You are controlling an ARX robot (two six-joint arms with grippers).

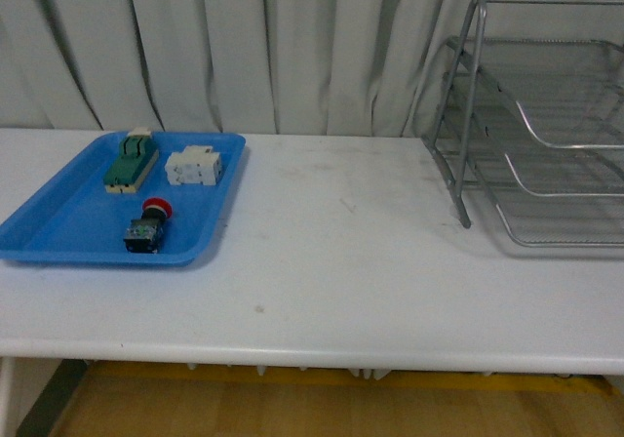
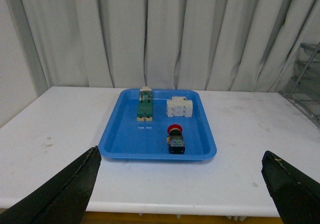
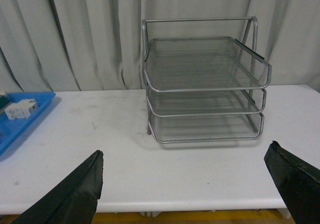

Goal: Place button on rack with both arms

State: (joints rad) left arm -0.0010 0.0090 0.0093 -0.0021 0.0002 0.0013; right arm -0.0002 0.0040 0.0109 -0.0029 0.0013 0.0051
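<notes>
Black left gripper (image 2: 180,155) and right gripper (image 3: 184,150) both hang spread wide, empty. Red-capped black push-button (image 2: 175,139) lies in a flat blue plastic tray (image 2: 125,139) ahead of the left, well apart; silver three-tier wire-mesh rack (image 3: 205,84) faces the right.

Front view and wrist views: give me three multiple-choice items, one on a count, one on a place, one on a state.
1. The rack has how many tiers? A two; B three; C four.
2. The button lies: A on the rack's top tier; B on its bottom tier; C in the blue tray.
3. The left end effector is: A open, holding nothing; B shut on the button; C shut on the tray.
Key: B, three mesh tiers show; C, its red cap sits inside the tray; A, its fingers stand wide apart.
</notes>
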